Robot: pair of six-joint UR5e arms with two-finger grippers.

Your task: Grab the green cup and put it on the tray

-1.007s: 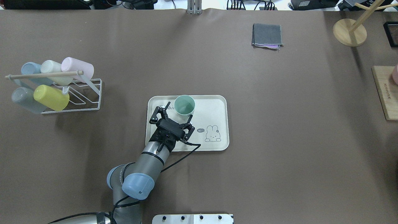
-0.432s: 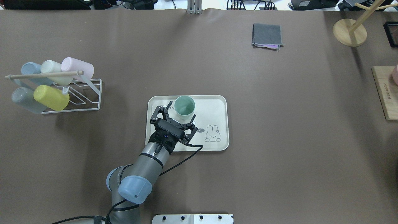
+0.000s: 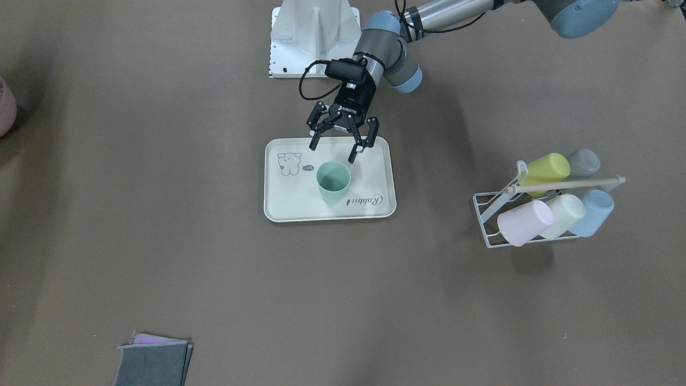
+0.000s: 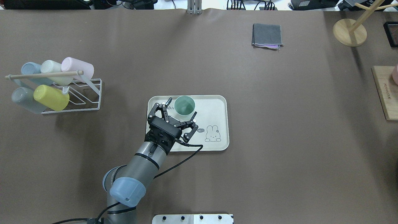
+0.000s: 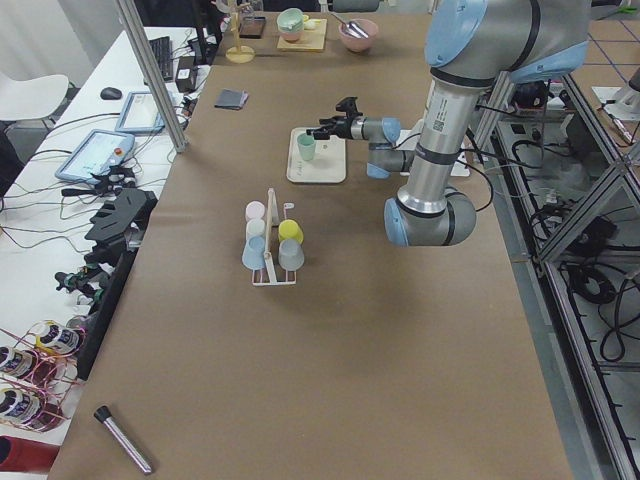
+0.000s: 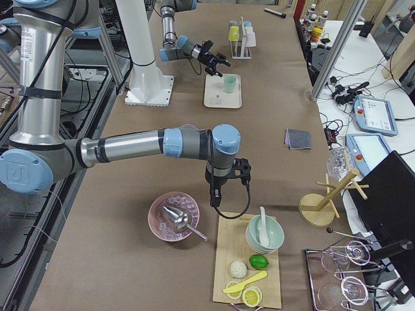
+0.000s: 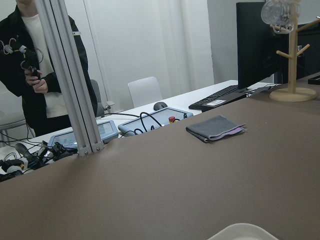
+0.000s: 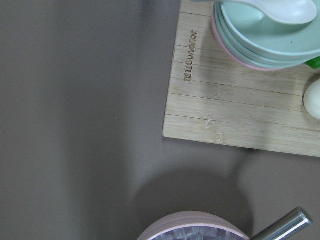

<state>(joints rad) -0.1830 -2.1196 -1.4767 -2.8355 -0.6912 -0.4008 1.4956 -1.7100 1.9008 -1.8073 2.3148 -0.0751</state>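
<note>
The green cup stands upright, mouth up, on the cream tray near its far left part; it also shows in the front view on the tray. My left gripper is open and empty. It hangs above the tray on the robot's side of the cup, jaws spread wider than the cup, clear of it in the front view. My right gripper shows only in the right side view, over bare table near a wooden board; it is open and empty.
A white wire rack at the left holds several cups, among them a yellow-green one. A folded grey cloth lies far right. A wooden stand, a wooden board and a pink bowl are at the right end.
My left gripper has stayed open and has risen. The green cup has stayed still on the tray.
</note>
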